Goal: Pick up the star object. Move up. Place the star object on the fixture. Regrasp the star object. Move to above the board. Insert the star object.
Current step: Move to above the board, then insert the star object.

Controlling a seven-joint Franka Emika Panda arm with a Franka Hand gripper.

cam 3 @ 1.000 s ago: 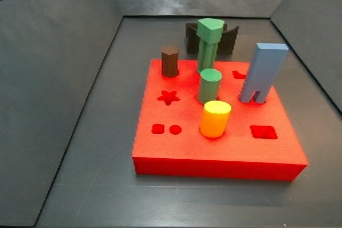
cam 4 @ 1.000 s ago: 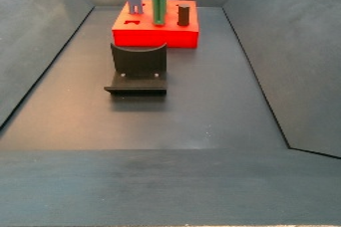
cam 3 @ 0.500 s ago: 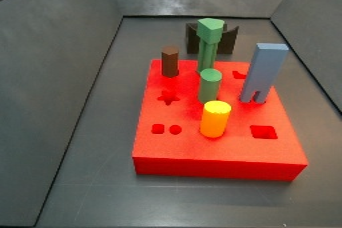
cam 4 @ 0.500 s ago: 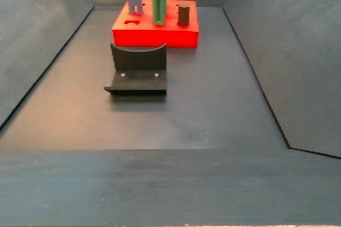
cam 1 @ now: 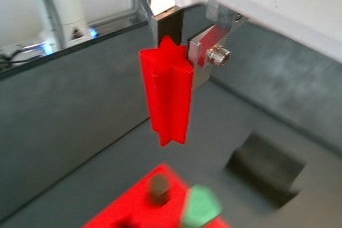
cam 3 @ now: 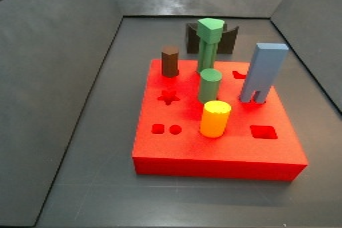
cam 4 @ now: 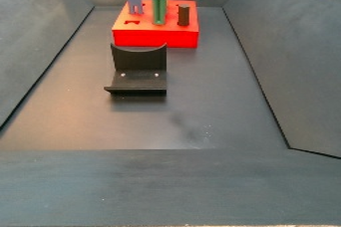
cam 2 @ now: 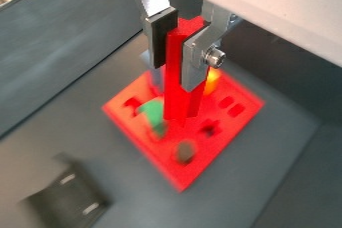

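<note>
My gripper (cam 1: 181, 47) (cam 2: 178, 57) is shut on the star object (cam 1: 168, 97) (cam 2: 183, 112), a bright red ridged bar that hangs downward between the silver fingers in both wrist views. Far below it lies the board (cam 2: 124, 107) (cam 1: 130, 208), a thick red slab. Both side views also show the board (cam 3: 243, 150) (cam 4: 160, 38), with a star-shaped hole (cam 3: 168, 97) in its top. The fixture (cam 4: 138, 68) (cam 3: 231, 40) (cam 2: 67, 197) (cam 1: 273, 168) stands on the floor beside the board. Neither the gripper nor the star object appears in either side view.
On the board stand a tall green peg (cam 3: 209, 38), a short green cylinder (cam 3: 210, 84), a yellow cylinder (cam 3: 215, 119), a brown peg (cam 3: 170, 62) and a blue-grey block (cam 3: 267, 74). Sloped dark walls (cam 4: 40, 62) enclose the floor.
</note>
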